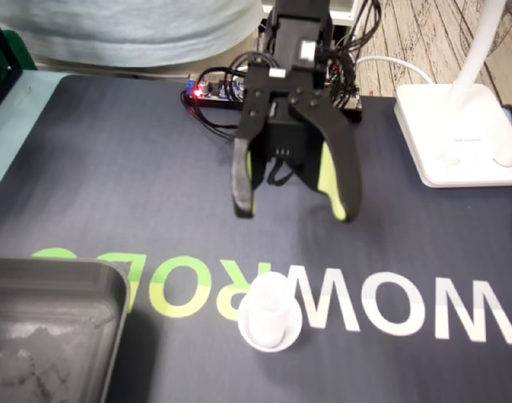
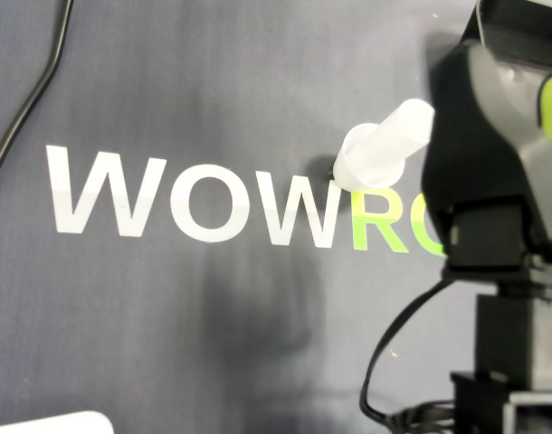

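A small white plastic cup [image 1: 270,312] with a flared rim stands on the dark mat [image 1: 138,185], over the white and green lettering. In the fixed view my gripper [image 1: 295,211] hangs above the mat farther back than the cup, jaws part open and nothing between them. Its black fingers [image 1: 242,180] carry yellow-green pads. The overhead view has the cup [image 2: 385,145] just left of one black finger [image 2: 457,154], not touching it.
A grey metal tray [image 1: 46,336] fills the near left corner in the fixed view. A white lamp base [image 1: 457,134] stands at the right edge. Cables and a lit circuit board [image 1: 207,91] lie behind the arm. A black cable [image 2: 27,99] crosses the overhead view's top left.
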### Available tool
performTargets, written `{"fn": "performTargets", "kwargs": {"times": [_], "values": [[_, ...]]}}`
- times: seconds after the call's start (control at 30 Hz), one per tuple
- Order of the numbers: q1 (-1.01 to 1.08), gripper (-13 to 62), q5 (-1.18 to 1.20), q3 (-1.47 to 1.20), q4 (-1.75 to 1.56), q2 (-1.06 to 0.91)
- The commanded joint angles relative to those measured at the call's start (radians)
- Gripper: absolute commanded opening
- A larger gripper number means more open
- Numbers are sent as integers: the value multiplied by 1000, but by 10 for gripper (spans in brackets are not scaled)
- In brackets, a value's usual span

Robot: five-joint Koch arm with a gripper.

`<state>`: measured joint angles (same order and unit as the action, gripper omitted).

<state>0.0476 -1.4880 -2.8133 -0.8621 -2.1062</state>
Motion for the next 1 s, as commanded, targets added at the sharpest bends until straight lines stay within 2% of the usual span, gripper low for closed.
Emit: {"fn": "performTargets", "kwargs": {"times": [0.0, 0.33, 0.63, 0.97], "values": [[2, 330, -2, 12, -92, -14], [40, 330, 2, -114, -135, 3], [89, 329, 17, -94, -305, 221], [66, 328, 18, -34, -311, 325]]}}
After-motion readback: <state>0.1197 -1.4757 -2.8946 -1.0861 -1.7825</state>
